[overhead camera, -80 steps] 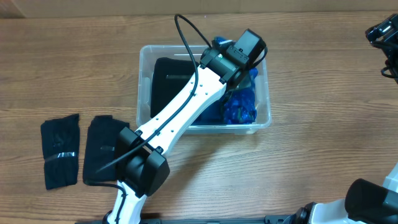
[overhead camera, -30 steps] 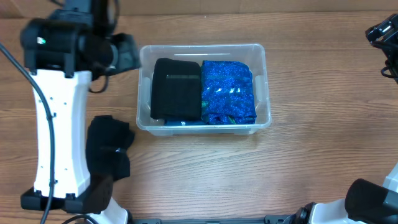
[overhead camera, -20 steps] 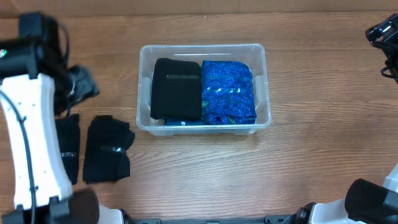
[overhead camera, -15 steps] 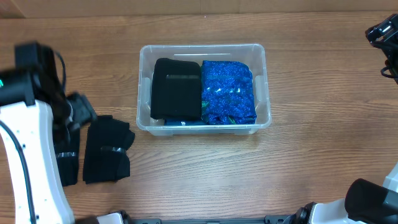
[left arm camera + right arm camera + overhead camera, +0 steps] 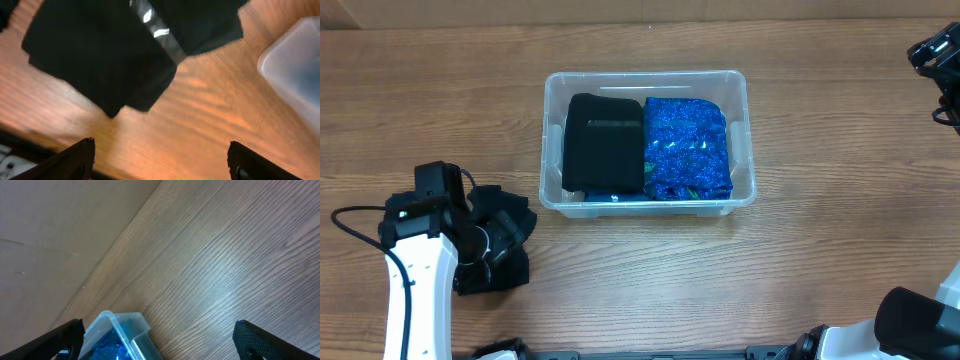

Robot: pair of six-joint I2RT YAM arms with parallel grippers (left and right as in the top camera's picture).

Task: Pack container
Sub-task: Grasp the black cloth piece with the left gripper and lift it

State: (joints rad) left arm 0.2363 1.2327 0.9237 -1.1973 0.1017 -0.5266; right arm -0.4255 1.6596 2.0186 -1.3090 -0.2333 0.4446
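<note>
At the far left we see the left arm (image 5: 420,290) reaching in from the bottom edge of the table (image 5: 840,230), its dark wrist over the left part of a folded black garment (image 5: 508,268) that lies flat on the wood. From the left wrist view, the left gripper (image 5: 160,145) hangs above bare wood just beside that garment's edge. Its jaws stand wide apart with nothing between them. We can make out a shiny clear band (image 5: 155,25) across the garment, and the view is somewhat blurred.

To the right of the garment, and apart from it, sits the container (image 5: 646,74), a clear plastic bin standing upright near the middle of the table. One rounded corner of it shows at the right edge of the left wrist view. Inside it, a second folded black garment (image 5: 605,145) fills the left half and a glittery blue garment (image 5: 687,148) fills the right half. The two lie side by side and touch along the middle.

At the far right, the right arm (image 5: 932,50) sits at the top corner, well away from the bin. The right gripper (image 5: 159,326) hovers over bare wood with its jaws spread and empty. A corner of the container and a bit of the blue garment show at the lower left of its view.
</note>
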